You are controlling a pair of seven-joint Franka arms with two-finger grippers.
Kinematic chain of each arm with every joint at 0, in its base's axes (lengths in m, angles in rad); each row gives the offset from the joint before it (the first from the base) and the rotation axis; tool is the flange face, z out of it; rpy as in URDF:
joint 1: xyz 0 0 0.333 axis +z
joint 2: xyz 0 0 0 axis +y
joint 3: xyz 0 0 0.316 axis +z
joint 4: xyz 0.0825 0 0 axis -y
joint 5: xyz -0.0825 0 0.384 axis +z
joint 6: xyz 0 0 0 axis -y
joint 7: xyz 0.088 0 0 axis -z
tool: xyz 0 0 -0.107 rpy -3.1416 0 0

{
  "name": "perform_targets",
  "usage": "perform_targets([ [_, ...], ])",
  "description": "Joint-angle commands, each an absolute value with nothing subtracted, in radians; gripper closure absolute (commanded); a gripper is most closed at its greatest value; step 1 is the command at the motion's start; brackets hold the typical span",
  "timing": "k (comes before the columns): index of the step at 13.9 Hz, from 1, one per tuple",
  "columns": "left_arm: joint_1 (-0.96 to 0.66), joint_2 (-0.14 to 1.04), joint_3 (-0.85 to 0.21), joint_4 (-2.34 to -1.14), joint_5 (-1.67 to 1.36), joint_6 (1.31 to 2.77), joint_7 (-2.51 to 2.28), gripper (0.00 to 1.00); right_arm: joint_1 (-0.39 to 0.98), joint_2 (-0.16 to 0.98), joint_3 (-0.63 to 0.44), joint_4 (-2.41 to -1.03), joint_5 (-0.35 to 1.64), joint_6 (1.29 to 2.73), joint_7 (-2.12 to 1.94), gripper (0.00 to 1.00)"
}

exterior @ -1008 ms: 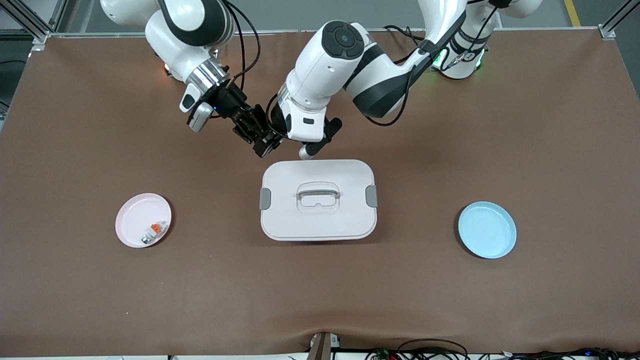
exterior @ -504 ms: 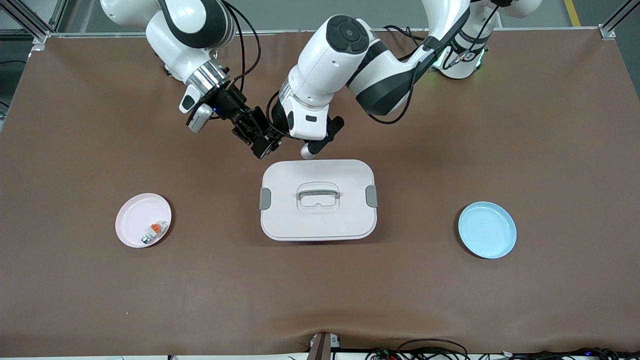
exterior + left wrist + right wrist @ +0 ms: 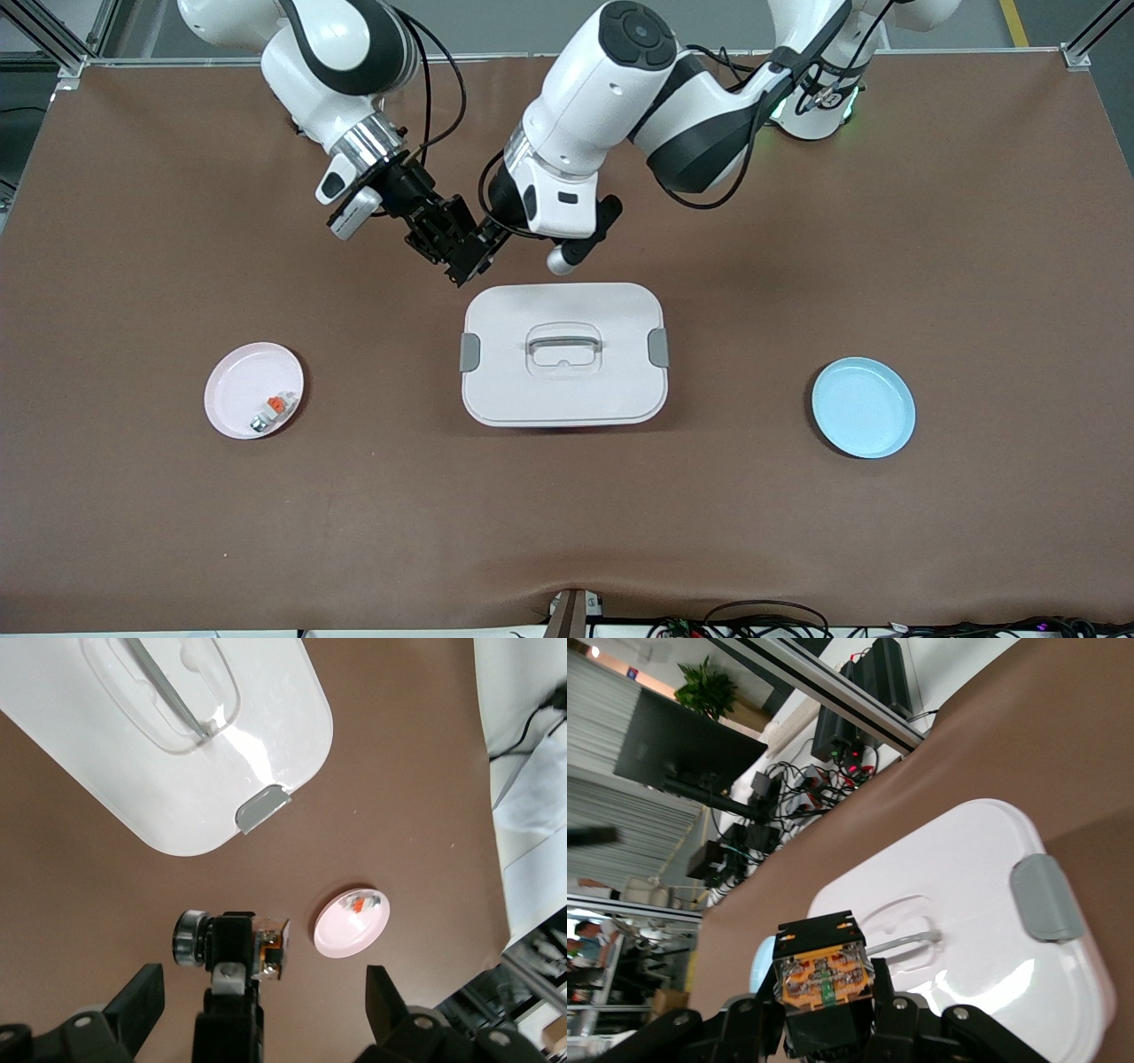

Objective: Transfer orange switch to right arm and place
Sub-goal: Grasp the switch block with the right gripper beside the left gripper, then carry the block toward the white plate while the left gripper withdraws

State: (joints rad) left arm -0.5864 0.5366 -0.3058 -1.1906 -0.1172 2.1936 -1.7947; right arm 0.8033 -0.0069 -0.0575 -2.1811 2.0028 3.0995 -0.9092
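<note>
Item one, orange switch point(image 3: 824, 979): I see it clamped in the right end effector point(image 3: 465, 257), fingers closed on it, up in the air just off the white lidded box point(image 3: 563, 354) at the edge nearer the robots' bases.

Item two, left end effector point(image 3: 257, 992): fingers spread wide and holding nothing; in its wrist view the switch point(image 3: 270, 950) sits between them without touching.

Status, my reading: handover appears done; placing is left.

Item three, pink plate point(image 3: 254, 391): toward the left arm's end of the desk point(image 3: 567, 532), already carrying a small whitish part with an orange tab point(image 3: 274, 407). I take the blue plate as the likely drop spot, though I cannot be sure.

Item four, blue plate point(image 3: 864, 408): toward the right arm's end, bare.

Room: the two end effectors are crowded close together, so I would want the left arm clear before I swing. Brown desk between box and blue plate is open; plate rim is low.
</note>
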Motion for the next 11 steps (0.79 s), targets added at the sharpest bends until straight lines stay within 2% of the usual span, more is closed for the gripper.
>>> perform_targets([
  [1, -0.581, 0.482, -0.246, -1.201, -0.126, 2.143, -1.847, 0.00, 0.792, 0.049, -0.058, -2.174, 2.016, 3.106, -1.000, 1.00],
  [4, -0.569, 0.463, -0.189, -1.201, -0.123, 2.054, -1.835, 0.00, 0.770, 0.060, -0.060, -2.171, 2.013, 3.103, -1.011, 1.00],
  [7, -0.555, 0.382, -0.137, -1.209, -0.083, 1.912, -1.696, 0.00, 0.755, 0.058, -0.060, -2.163, 2.013, 3.102, -1.002, 1.00],
  [9, -0.491, 0.367, -0.132, -1.212, -0.078, 1.775, -1.517, 0.00, 0.739, 0.058, -0.060, -2.152, 2.010, 3.097, -1.000, 1.00],
  [11, -0.434, 0.353, -0.130, -1.213, -0.078, 1.703, -1.402, 0.00, 0.721, 0.060, -0.060, -2.146, 1.987, 3.091, -1.000, 1.00],
])
